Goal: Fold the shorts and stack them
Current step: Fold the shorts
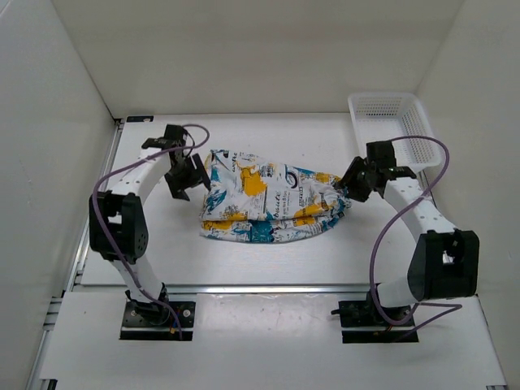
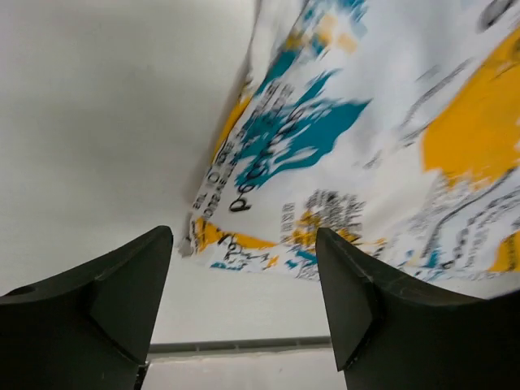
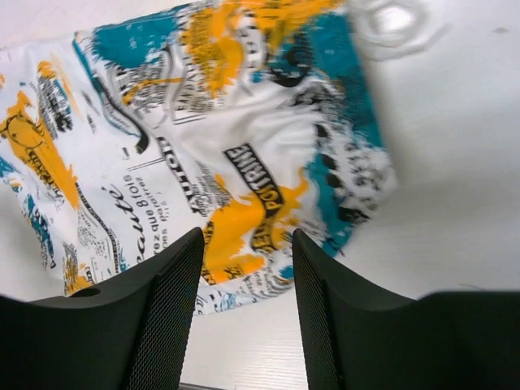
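The shorts [image 1: 268, 199] lie folded in the middle of the white table, white with teal, yellow-orange and black print. My left gripper [image 1: 188, 177] is open and empty just off their left edge. In the left wrist view the shorts [image 2: 357, 138] fill the upper right, beyond the open fingers [image 2: 357, 292]. My right gripper [image 1: 351, 185] is open and empty at their right end. In the right wrist view the shorts [image 3: 203, 138] lie just beyond the open fingers [image 3: 166, 309].
A white plastic mesh basket [image 1: 392, 123] stands at the back right corner of the table. White walls close in the table on the left, back and right. A metal rail [image 1: 268, 288] runs along the near edge.
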Controlling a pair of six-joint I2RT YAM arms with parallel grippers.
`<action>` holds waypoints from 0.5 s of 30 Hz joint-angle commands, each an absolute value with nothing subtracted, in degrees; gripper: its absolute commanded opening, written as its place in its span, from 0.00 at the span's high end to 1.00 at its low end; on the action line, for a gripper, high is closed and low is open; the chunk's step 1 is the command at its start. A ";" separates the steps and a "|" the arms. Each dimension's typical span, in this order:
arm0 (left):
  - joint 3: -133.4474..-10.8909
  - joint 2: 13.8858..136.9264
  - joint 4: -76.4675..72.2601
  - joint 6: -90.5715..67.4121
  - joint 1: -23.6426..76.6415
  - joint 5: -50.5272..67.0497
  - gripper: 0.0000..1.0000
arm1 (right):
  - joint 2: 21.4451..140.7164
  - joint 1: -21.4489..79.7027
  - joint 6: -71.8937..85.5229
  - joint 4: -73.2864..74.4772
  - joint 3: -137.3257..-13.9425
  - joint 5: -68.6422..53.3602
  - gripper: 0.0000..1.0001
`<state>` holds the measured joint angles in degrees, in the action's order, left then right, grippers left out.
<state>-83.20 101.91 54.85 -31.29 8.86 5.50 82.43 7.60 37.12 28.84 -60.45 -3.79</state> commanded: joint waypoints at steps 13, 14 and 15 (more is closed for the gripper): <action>-72.06 106.78 49.31 -30.50 9.23 10.11 0.20 | 90.95 -0.18 37.62 25.49 -54.05 -11.24 0.46; -72.07 106.79 49.31 -30.50 9.23 9.59 0.22 | 91.58 -0.18 37.62 24.97 -54.05 -11.25 0.49; -72.59 107.31 49.31 -31.02 9.23 9.58 0.26 | 92.10 -0.18 37.01 24.26 -54.05 -11.86 0.50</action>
